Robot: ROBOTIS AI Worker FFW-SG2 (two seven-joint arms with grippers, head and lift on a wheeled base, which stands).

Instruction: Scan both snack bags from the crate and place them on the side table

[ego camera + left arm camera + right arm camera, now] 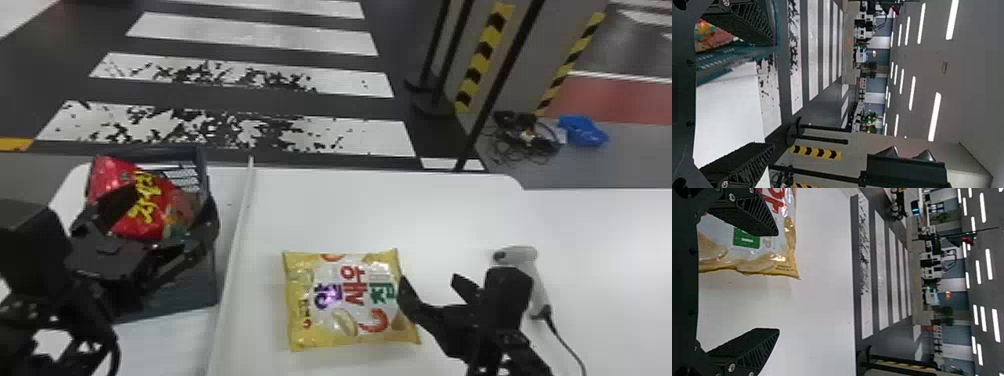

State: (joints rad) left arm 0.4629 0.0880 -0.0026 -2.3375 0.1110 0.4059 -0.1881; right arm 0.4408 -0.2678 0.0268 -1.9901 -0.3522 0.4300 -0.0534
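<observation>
Red bag (160,212) in crate (200,290), yellow bag (345,300) flat on table (390,215)

Long ceiling lights (934,116) are glowing white against a grey ceiling (971,78); the white tabletop (380,210) is looking bright, small highlights are glinting on the yellow snack bag (350,300), and soft shadow is falling beside it.

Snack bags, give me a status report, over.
Left hand open at crate, red bag inside. Right hand open, between yellow bag and scanner. Possibly in the way: white ridge between crate and yellow bag.
</observation>
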